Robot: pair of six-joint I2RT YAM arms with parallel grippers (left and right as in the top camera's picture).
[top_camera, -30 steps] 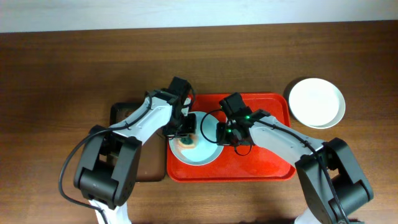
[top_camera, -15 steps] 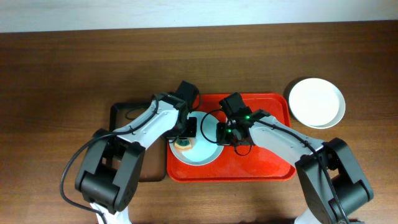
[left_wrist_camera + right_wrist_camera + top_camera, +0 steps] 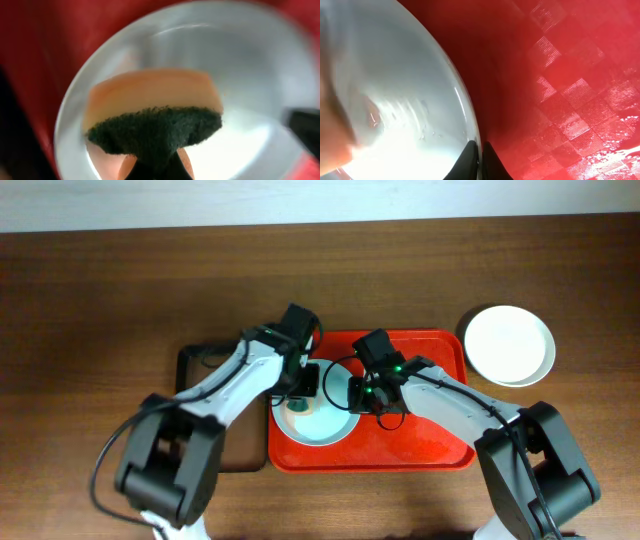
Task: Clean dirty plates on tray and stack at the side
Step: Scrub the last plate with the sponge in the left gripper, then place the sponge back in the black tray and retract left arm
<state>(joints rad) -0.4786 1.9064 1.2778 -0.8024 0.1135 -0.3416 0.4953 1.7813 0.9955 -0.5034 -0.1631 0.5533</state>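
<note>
Clamping a sponge [image 3: 155, 122], the left pincer [image 3: 155, 171] holds it just above the plate [image 3: 325, 432] at the tray's [image 3: 430, 448] left end; the right pincer [image 3: 480, 152] pinches that plate's rim. A second plate [image 3: 509, 345] lies right of the tray.

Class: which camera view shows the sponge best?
The left wrist view: the sponge fills the frame, its orange body and dark green scouring face clear. Overhead shows it small and partly hidden. Right wrist shows at most an orange blur at its left edge.

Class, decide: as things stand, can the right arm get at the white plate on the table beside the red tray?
Probably not yet: the right gripper is shut on the plate in the tray. Once released, nothing stands between it and the side plate.
</note>
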